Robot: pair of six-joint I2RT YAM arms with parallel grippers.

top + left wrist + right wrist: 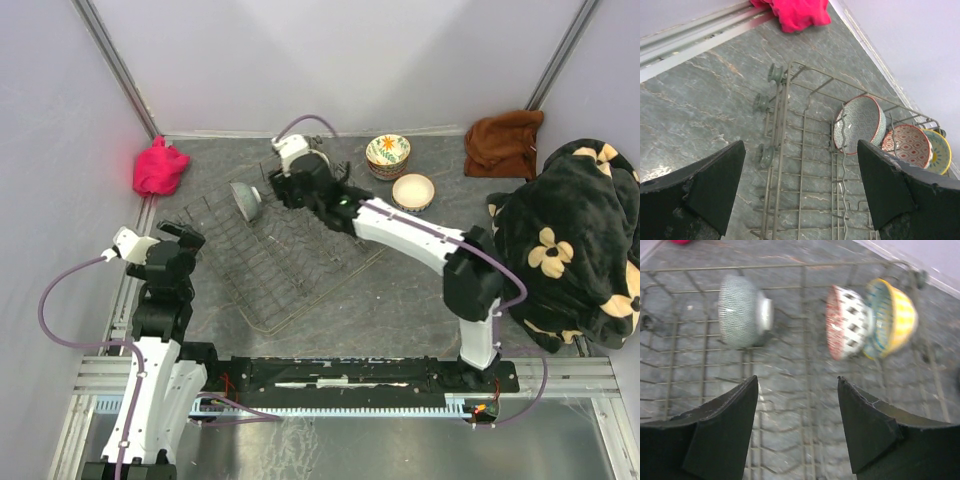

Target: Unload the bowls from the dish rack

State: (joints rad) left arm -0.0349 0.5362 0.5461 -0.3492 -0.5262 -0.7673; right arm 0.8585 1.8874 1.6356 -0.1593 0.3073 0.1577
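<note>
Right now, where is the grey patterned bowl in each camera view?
Top external: grey patterned bowl on edge at the far end of the dish rack.
Left wrist: right of centre, its inside showing.
Right wrist: upper left, its foot showing.
Shared landmark: the dish rack's wires around it.

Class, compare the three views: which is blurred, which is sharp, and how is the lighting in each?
Right wrist: blur smears the grey bowl, the red-and-white bowl and the dish rack wires. Left wrist: sharp, bowl patterns crisp, its own fingers dark. Top external: even, soft light, no harsh glare; the rack's thin wires faint against the table.
</note>
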